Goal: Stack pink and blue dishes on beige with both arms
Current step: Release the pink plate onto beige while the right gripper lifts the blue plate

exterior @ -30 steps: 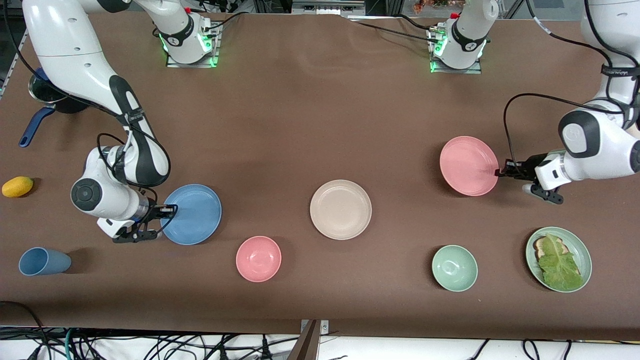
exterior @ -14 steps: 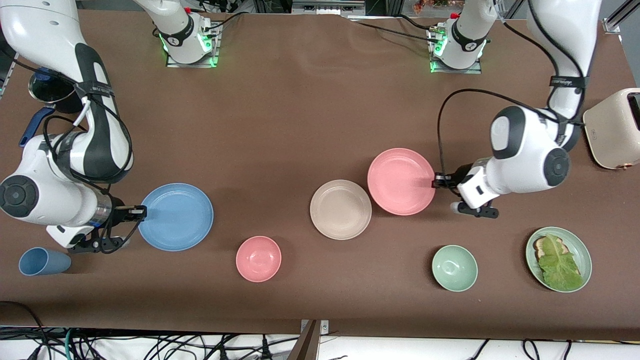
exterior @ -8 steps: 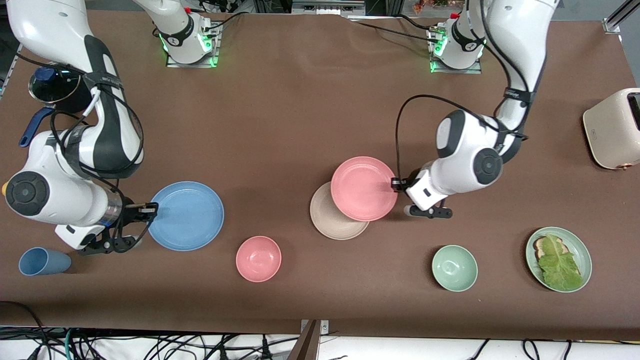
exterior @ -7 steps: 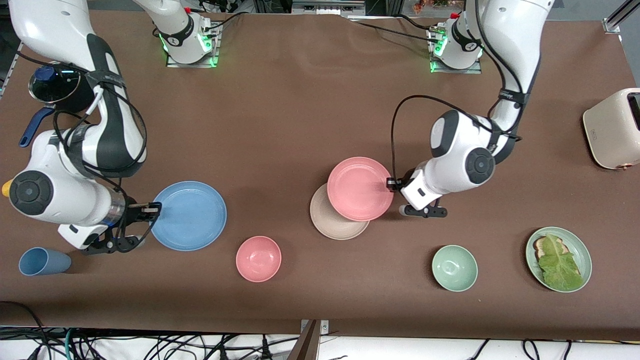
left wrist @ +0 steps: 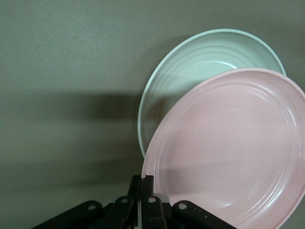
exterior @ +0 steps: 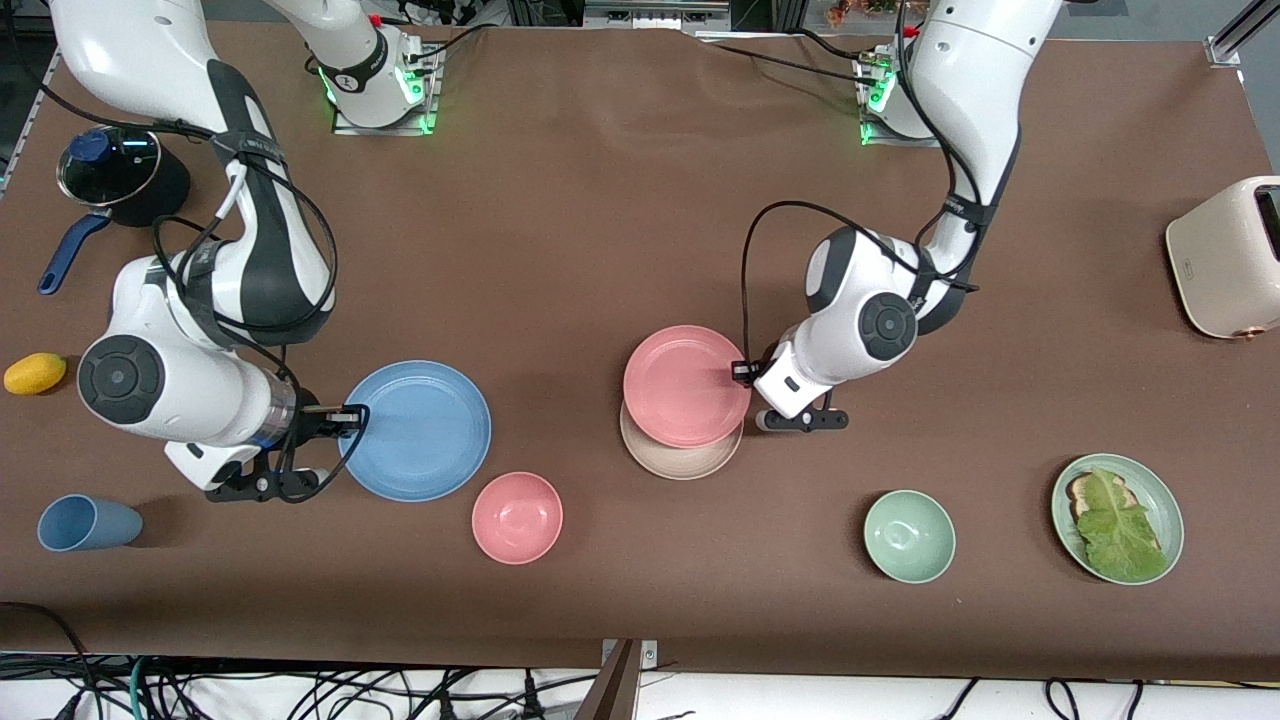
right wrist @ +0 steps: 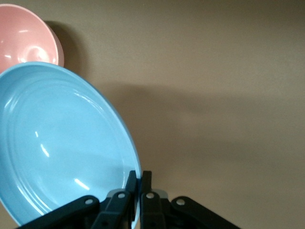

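Note:
My left gripper (exterior: 741,372) is shut on the rim of the pink plate (exterior: 685,385), which hangs in the air over most of the beige plate (exterior: 683,459). In the left wrist view the pink plate (left wrist: 233,148) sits in the gripper (left wrist: 143,183) with the beige plate (left wrist: 190,67) below it. My right gripper (exterior: 352,413) is shut on the rim of the blue plate (exterior: 420,430), held up over the table beside the pink bowl (exterior: 517,517). The right wrist view shows the blue plate (right wrist: 57,143) pinched in the gripper (right wrist: 138,179).
A mint-green bowl (exterior: 909,536) and a green plate with lettuce (exterior: 1117,518) stand near the front toward the left arm's end. A toaster (exterior: 1228,257) sits at that table edge. A blue cup (exterior: 85,523), a lemon (exterior: 34,373) and a lidded pot (exterior: 110,180) lie toward the right arm's end.
The left arm carried the pink plate from near its end of the table across to above the beige plate. The right arm lifted the blue plate and moved it toward the middle.

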